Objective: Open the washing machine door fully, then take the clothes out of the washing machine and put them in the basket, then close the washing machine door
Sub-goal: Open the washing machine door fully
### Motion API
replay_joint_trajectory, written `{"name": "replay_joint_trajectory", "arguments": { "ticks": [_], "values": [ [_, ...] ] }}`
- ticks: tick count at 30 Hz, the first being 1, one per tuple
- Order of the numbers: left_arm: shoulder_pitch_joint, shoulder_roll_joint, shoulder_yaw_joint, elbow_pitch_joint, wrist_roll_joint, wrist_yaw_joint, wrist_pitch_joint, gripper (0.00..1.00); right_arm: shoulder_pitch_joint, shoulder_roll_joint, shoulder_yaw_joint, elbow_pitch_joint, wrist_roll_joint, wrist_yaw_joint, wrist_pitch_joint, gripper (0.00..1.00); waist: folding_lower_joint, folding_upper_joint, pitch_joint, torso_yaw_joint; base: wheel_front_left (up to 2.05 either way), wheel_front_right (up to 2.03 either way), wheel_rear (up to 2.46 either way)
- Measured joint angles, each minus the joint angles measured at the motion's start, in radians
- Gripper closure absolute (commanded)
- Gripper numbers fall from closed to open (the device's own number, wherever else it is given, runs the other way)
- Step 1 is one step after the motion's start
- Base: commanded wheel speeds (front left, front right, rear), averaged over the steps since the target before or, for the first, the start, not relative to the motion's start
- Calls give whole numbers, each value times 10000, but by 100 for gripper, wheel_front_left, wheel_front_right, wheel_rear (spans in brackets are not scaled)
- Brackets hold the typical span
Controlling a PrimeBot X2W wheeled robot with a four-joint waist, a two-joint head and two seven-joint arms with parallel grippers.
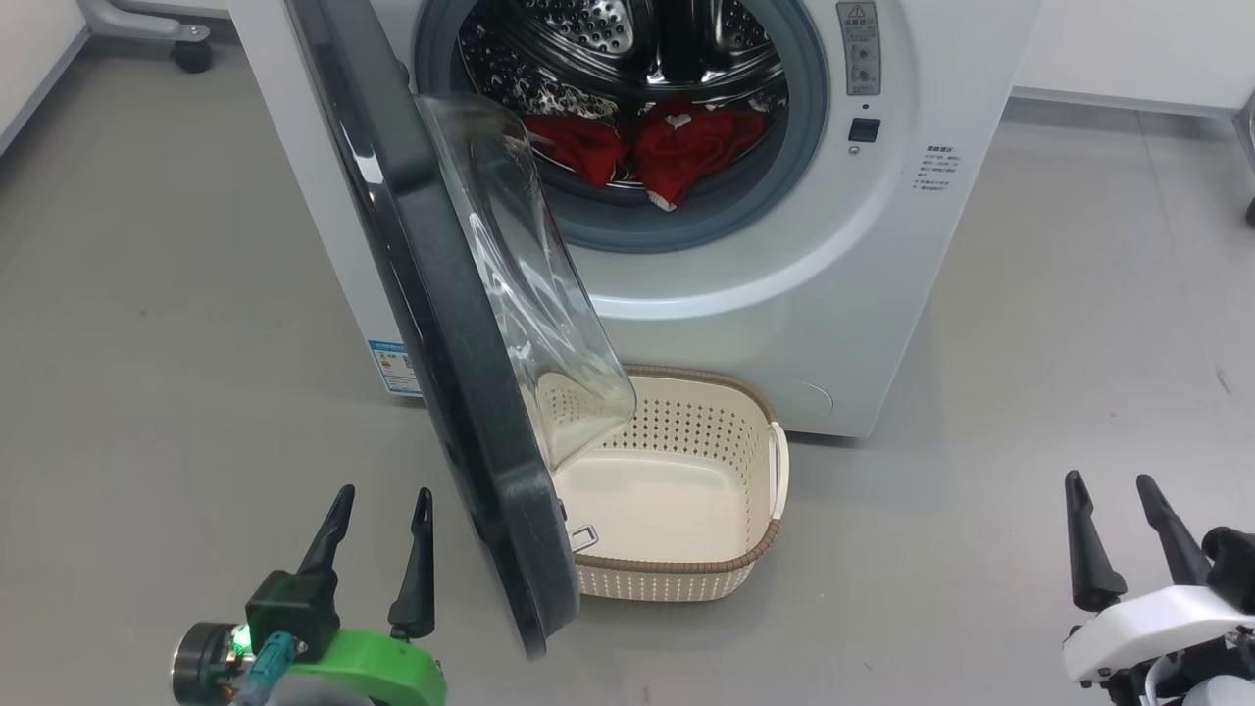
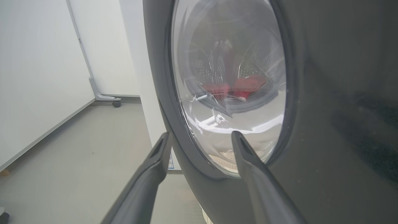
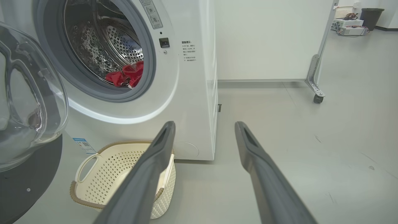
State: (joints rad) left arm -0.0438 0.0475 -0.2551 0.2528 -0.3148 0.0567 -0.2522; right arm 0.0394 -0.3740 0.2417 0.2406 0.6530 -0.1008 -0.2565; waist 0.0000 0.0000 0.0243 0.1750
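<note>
Head view: the washing machine door [image 1: 422, 324] stands about half open, its lower edge hanging over the basket [image 1: 686, 567], so the first step looks unfinished. Red clothes [image 1: 677, 147] lie in the drum of the washing machine [image 1: 882, 294] at 12 o'clock. The basket, at 6 o'clock from the drum, holds nothing. The left pincer [image 1: 384, 490] at 7 o'clock, beside the door's outer face, and the right pincer [image 1: 1110, 479] at 4 o'clock are both released, grasping nothing. Unloading and closing remain.

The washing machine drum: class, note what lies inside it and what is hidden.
Red clothes lie low at the front of the perforated steel drum. The door's glass bowl blurs the drum's lower left in the head view; what lies under the clothes is hidden.
</note>
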Motion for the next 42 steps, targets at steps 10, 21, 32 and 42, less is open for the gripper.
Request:
{"name": "replay_joint_trajectory", "arguments": {
  "ticks": [10, 21, 32, 42],
  "values": [
    [12, -4, 38, 144, 94, -88, 0, 0, 162, 671, 389, 136, -420, -77, 0, 0, 0, 0, -113, -97, 0, 0, 0],
    [23, -6, 56, 276, 138, -90, 0, 0, 177, 982, 719, 209, -802, -79, 0, 0, 1, 0, -246, -112, 0, 0, 0],
    [33, -6, 123, 332, 259, -90, 0, 0, 253, 1227, 777, 268, -940, -92, 0, 0, 0, 0, -328, -103, 0, 0, 0],
    [38, -8, 140, 374, 261, -90, 0, 0, 253, 1340, 706, 286, -1014, -92, 0, 0, 0, 0, -341, -137, 0, 0, 0]
  ]
}}
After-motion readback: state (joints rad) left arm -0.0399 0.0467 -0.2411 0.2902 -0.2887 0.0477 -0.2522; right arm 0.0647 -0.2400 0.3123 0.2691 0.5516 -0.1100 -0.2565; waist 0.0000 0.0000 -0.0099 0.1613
